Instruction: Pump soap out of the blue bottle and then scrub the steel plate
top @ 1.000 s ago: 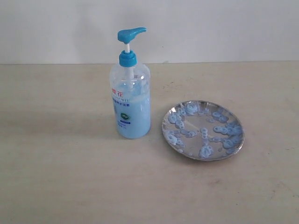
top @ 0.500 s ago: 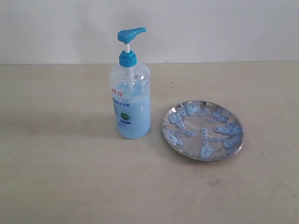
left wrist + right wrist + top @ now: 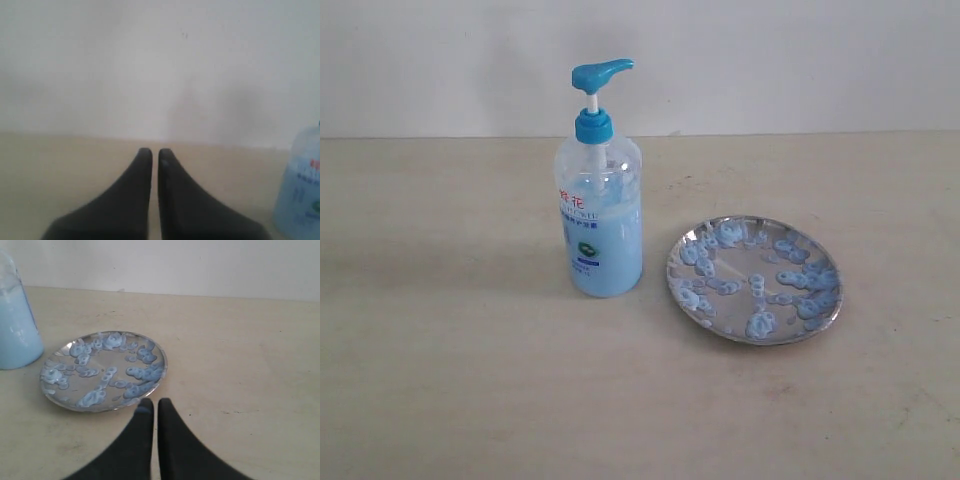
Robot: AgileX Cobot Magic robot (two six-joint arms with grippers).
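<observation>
The bottle (image 3: 600,215) stands upright on the tabletop (image 3: 450,380), left of the frame's centre in the exterior view. Its long axis is vertical, and the blue pump head (image 3: 602,72) is raised with its spout pointing to the right of the frame, toward the side where the plate lies. Pale blue soap (image 3: 605,258) fills roughly the lower half of the clear body. The label faces the front left.

The plate (image 3: 672,272) lies flat just right of the bottle, near it but not touching, and is dotted all over with foamy blue-white blobs (image 3: 760,322).

Neither arm shows in the exterior view. The left gripper (image 3: 155,152) hangs above bare tabletop with the bottle off to one side, its jaws together but for a thin slit and holding nothing. The right gripper (image 3: 155,402) hangs well above the tabletop near the plate, its jaws likewise together and empty.
</observation>
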